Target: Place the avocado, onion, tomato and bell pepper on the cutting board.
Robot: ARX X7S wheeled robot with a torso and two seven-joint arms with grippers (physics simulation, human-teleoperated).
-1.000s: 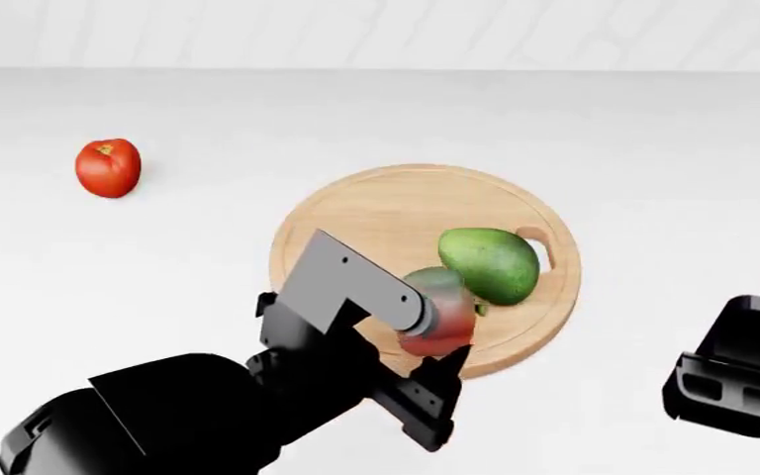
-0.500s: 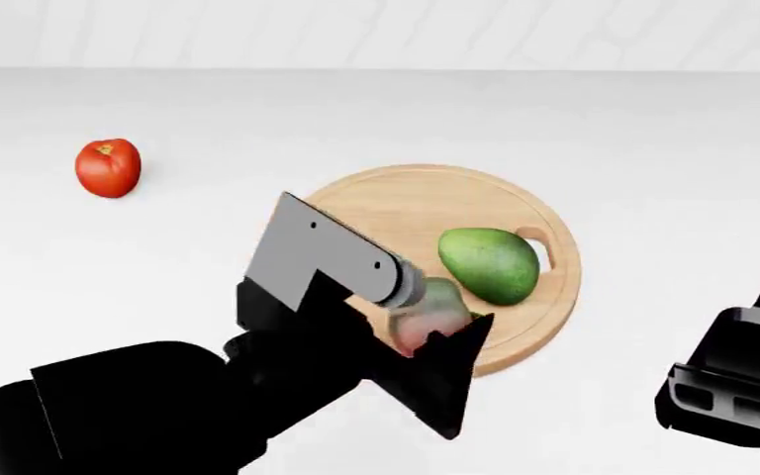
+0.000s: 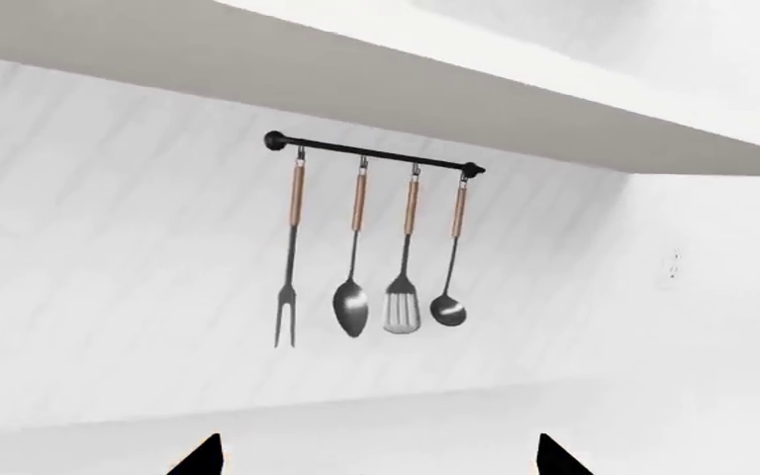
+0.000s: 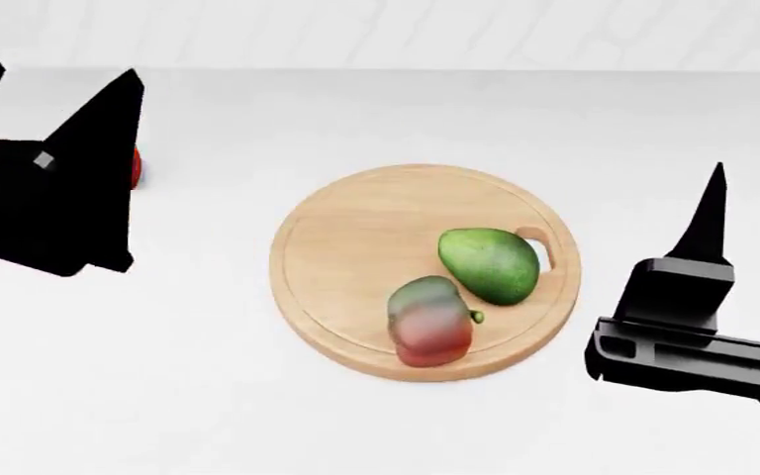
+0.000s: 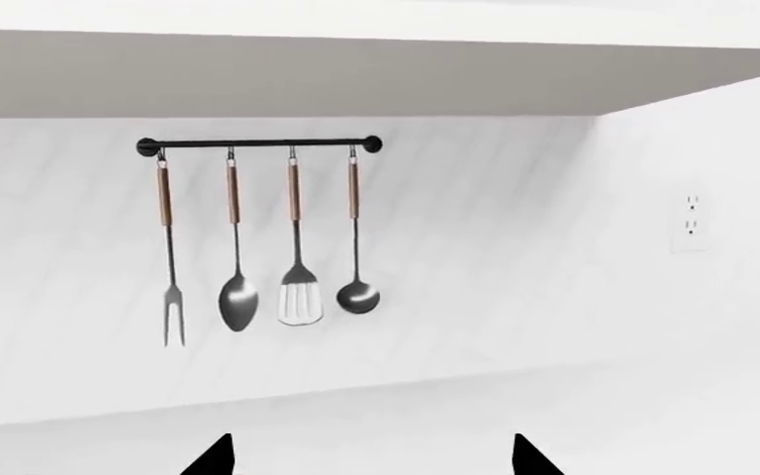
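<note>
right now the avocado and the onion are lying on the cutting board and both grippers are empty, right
Not quite: beside the avocado on the cutting board lies the bell pepper, not the onion, as the head view shows. No onion is in view. Left gripper and right gripper hold nothing.

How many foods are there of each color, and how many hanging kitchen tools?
Green foods: 1, the avocado on the cutting board.
Red-and-green foods: 1, the bell pepper on the board too.
Red foods: 1, the tomato, mostly hidden behind the left claw.
Hanging tools: 4, a fork, spoon, spatula and ladle.
Total: 7 things.
</note>
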